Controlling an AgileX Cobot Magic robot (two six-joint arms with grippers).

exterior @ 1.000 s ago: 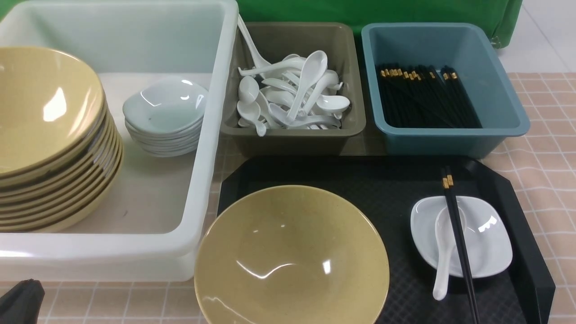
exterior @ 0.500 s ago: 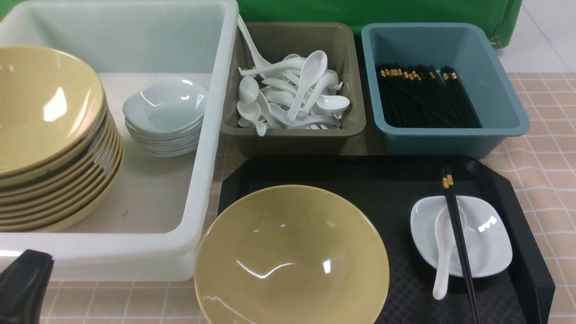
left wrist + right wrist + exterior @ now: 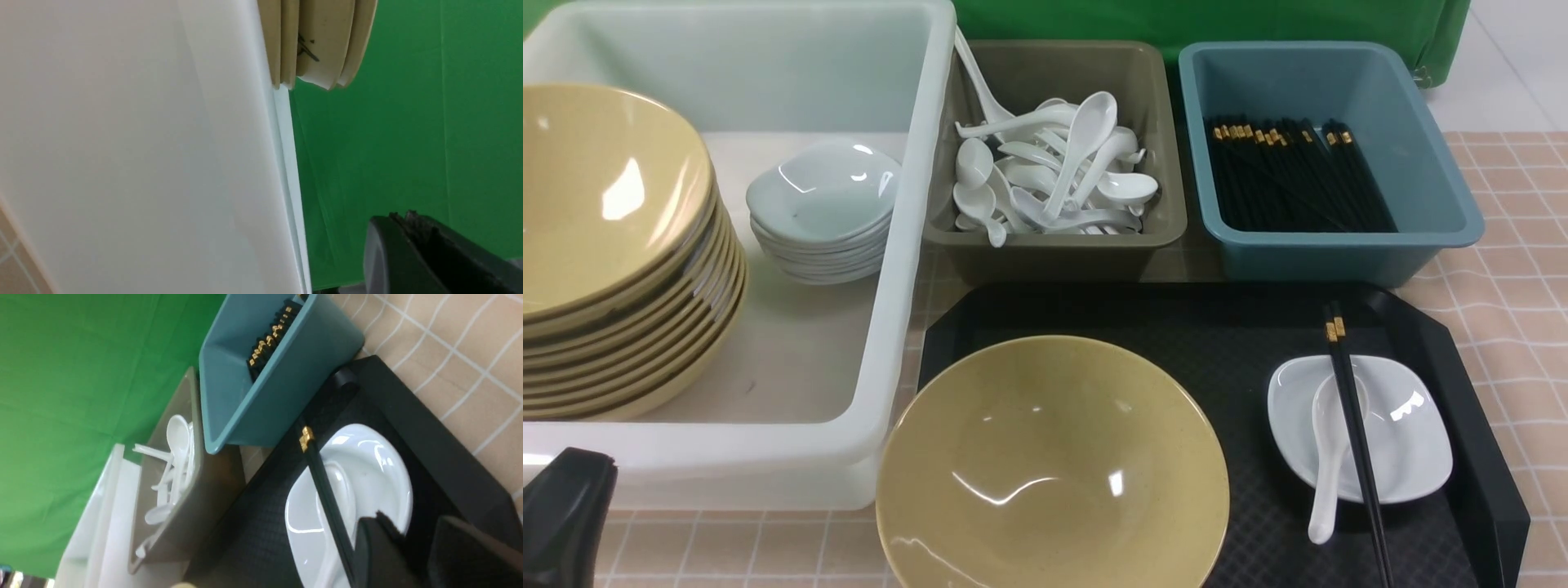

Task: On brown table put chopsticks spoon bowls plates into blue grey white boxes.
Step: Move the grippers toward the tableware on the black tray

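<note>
Front view, left gripper: dark fingertips (image 3: 592, 459) hover at the near wall of the big white tub (image 3: 866, 367), pressed together with nothing between them

Right wrist view, right gripper: fingertips (image 3: 412, 519) stand apart, holding nothing, close to the white plate (image 3: 380, 477)

Plate: lies ahead of the right gripper on the black tray (image 3: 1250, 327), well to the right of the left gripper

Spoon: white ceramic (image 3: 1330, 457), scoop resting on the plate, handle reaching over its rim toward the robot, near the right gripper

Chopsticks: a black, gold-banded pair (image 3: 1357, 433) lies across plate and spoon, the gold bands on the far side of the plate from the right gripper

Yellow bowl: wide and glossy (image 3: 1054, 457), it sits to the right of the left gripper, between the tub and the plate

White tub: beyond the left gripper, it holds stacked yellow bowls (image 3: 613, 204) and a stack of small white dishes (image 3: 821, 204)

Grey box: filled with white spoons (image 3: 1078, 147), the bin (image 3: 1054, 257) stands farther from the left gripper, to its right

Blue box: holding black chopsticks (image 3: 1282, 180), the bin (image 3: 1339, 253) stands beyond the plate from the right gripper
</note>
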